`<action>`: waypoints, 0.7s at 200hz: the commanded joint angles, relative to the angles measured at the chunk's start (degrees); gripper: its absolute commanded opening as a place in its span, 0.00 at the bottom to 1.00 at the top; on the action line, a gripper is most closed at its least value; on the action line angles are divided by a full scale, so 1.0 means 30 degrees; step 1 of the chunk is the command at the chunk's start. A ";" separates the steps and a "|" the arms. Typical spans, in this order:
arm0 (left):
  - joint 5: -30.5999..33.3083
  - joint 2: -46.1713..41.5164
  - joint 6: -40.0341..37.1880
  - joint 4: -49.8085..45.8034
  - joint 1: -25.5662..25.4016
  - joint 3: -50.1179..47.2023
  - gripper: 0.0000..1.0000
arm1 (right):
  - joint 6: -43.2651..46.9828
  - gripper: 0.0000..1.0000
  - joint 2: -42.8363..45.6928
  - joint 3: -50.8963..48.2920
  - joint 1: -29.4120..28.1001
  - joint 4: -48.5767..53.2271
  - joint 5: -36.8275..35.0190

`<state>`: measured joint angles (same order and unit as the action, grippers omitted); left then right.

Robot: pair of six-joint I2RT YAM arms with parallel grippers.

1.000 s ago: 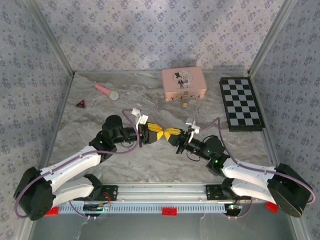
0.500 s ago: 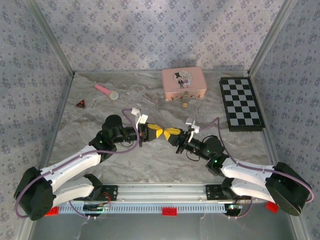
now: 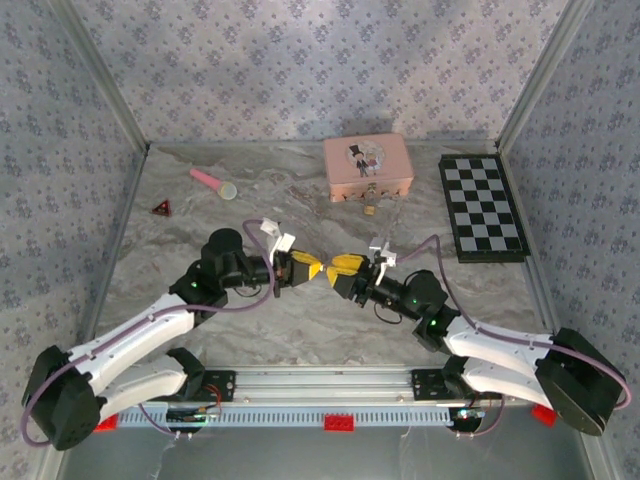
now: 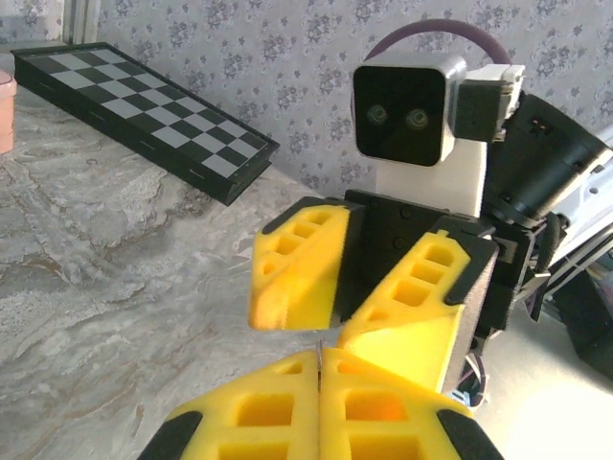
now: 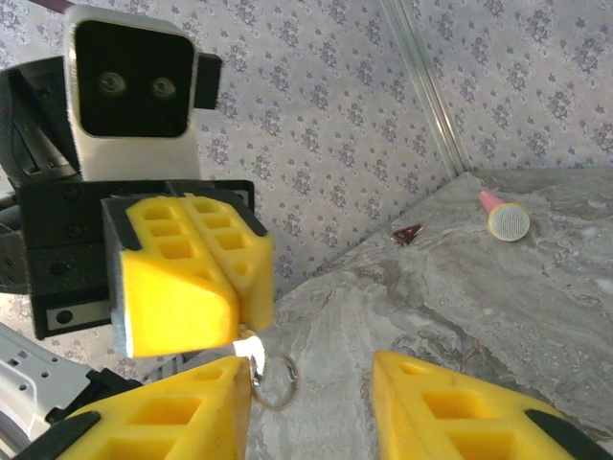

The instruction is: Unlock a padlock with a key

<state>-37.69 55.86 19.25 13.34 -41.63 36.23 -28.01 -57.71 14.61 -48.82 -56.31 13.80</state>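
Mid-table, my left gripper (image 3: 313, 268) and right gripper (image 3: 338, 267) meet tip to tip. The left gripper (image 4: 319, 353) is shut on the key (image 4: 318, 343), a thin metal sliver pinched between its yellow pads. In the right wrist view the key (image 5: 251, 353) and its small wire ring (image 5: 276, 385) hang from the left gripper's closed tips (image 5: 239, 321). My right gripper (image 5: 306, 369) stands open around them, its left pad close beside the key. The padlock (image 3: 369, 210), tiny and brass, lies on the table just in front of the pink tin.
A pink picture tin (image 3: 368, 168) stands at the back centre and a folded chessboard (image 3: 483, 208) lies at the back right. A pink toy microphone (image 3: 213, 182) and a red triangle piece (image 3: 160, 208) lie at the back left.
The right gripper's jaws have opened off the key. The left gripper has closed on it and holds it. Both arms stay tip to tip mid-table.
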 commanded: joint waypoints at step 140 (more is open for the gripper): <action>0.0145 0.1067 -0.4813 -0.9311 -0.0685 0.4425 0.00 | 0.0811 0.43 -0.2169 0.1116 -0.0619 -0.1821 0.3616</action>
<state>-36.60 58.74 6.46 -13.32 -43.11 47.20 -26.61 -63.55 15.81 -50.19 -59.09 23.14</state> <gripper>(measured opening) 0.061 0.452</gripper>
